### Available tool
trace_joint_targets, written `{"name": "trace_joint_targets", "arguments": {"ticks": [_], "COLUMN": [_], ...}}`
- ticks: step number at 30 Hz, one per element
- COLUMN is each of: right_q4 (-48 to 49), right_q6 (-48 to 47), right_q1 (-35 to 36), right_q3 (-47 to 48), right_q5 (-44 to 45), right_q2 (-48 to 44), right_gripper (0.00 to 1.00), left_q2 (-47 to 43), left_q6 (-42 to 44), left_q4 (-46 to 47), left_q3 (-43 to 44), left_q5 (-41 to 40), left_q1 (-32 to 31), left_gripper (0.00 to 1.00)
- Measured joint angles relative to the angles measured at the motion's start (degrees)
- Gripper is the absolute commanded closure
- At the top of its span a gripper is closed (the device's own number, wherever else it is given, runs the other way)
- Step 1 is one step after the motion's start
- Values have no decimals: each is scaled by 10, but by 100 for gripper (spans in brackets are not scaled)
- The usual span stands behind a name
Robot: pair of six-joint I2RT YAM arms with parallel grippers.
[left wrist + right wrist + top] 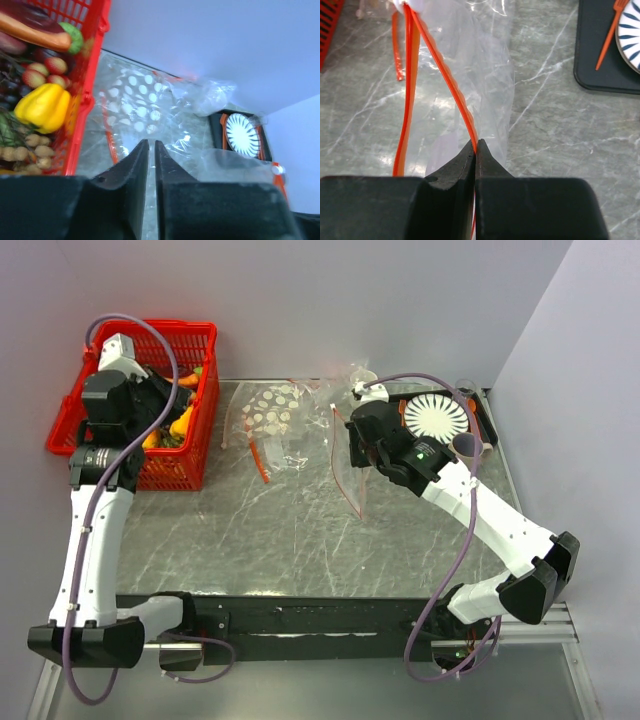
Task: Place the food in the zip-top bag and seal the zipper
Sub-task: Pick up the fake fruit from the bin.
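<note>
Grey marble table (pixel 300 540). Right gripper (pixel 475 145) pinched on the zipper (pixel 445 75), bag (pixel 345 455) hanging mid-table. Left gripper (pixel 151 145) over the basket (pixel 190 340), jaws near together, seemingly empty. Risk: one-sided hold lets the mouth collapse before food arrives.

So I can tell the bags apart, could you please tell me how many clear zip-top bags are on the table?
2. The plain zip-top bag lies mid-table, its orange-red zipper pinched in the right pincer. The white-dotted bag lies left of it, nearer the red basket. More crumpled plastic behind may hide another.
</note>
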Motion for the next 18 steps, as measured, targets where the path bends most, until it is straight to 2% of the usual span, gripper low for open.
{"name": "trace_joint_targets", "arguments": {"ticks": [1,3,4,5,10,18], "right_q4": [0,2,3,4,4,4], "right_q6": [1,4,6,8,10,8], "right_q1": [0,0,0,0,0,0], "right_q3": [2,5,6,6,6,6], "right_q5": [-4,-13,-16,-20,-29,-31], "right_q2": [1,2,3,3,3,3], "right_gripper": [95,95,95,95,95,95], "left_q2": [0,9,16,28,101,235], "left_q6": [7,19,29,35,57,51], "left_q4": [-1,-4,-6,-10,-19,-33], "left_q3": [0,1,2,6,24,31], "left_q5": [-8,-44,-62,-87,-165,-179], "left_q1": [-1,-2,-2,-2,23,128], "left_gripper": [43,22,4,1,1,1]}}
